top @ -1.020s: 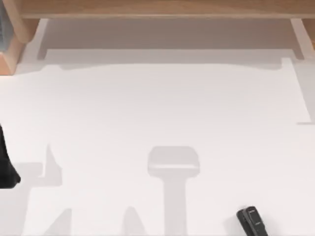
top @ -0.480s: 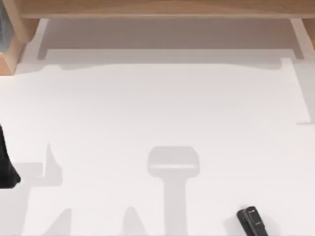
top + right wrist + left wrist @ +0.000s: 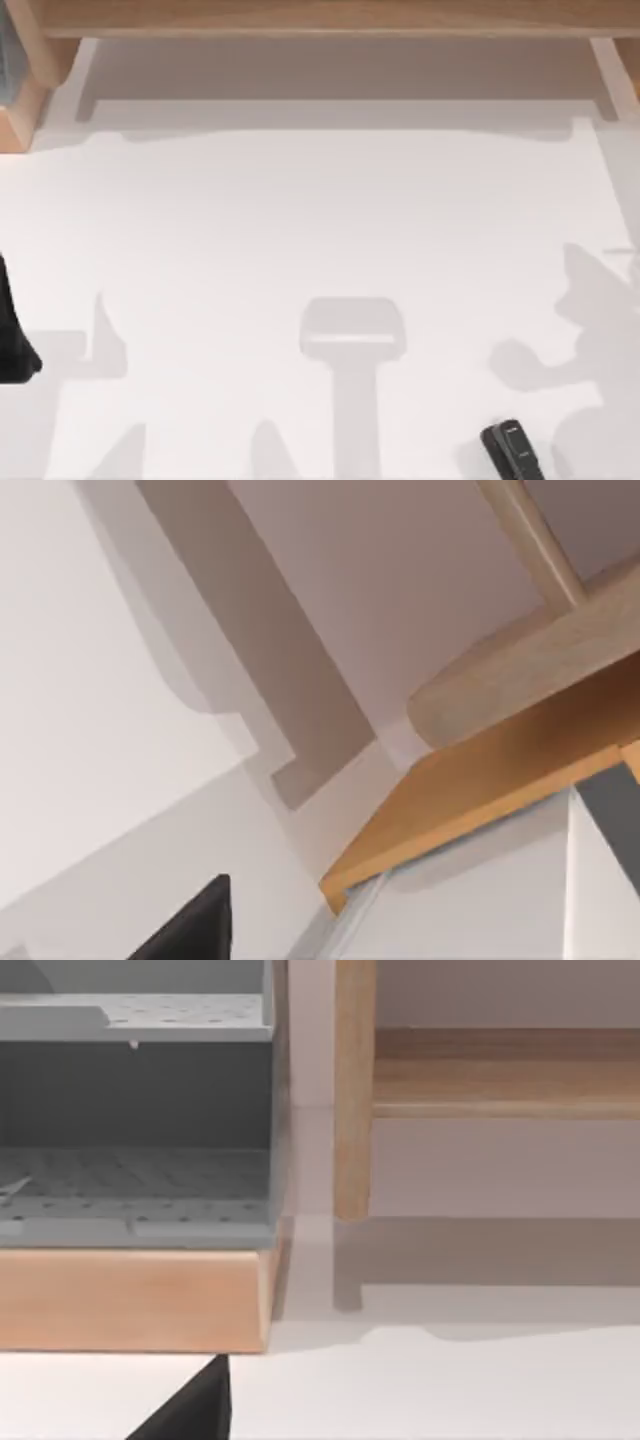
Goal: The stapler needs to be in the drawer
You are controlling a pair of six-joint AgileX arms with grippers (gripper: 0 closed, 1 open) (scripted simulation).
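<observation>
The stapler [image 3: 512, 450] is small and black with faint grey marks, and it lies at the table's front right edge with nothing touching it. The drawer [image 3: 135, 1295] has a light wooden front and a grey perforated inside, and it stands at the table's back left corner [image 3: 20, 95]. My left gripper [image 3: 12, 335] is a black shape at the table's far left edge, far from the stapler; a dark corner of it [image 3: 190, 1412] faces the drawer in the left wrist view. A dark corner of my right gripper [image 3: 195, 925] appears in the right wrist view, tilted toward the wooden shelf.
A long wooden shelf [image 3: 320, 18] on thin legs spans the back of the table. An arm-shaped shadow [image 3: 585, 340] falls on the white tabletop [image 3: 320, 220] at the right, just behind the stapler.
An arm-shaped shadow has appeared on the right side of the table near the stapler. The stapler and the left arm have not moved.
</observation>
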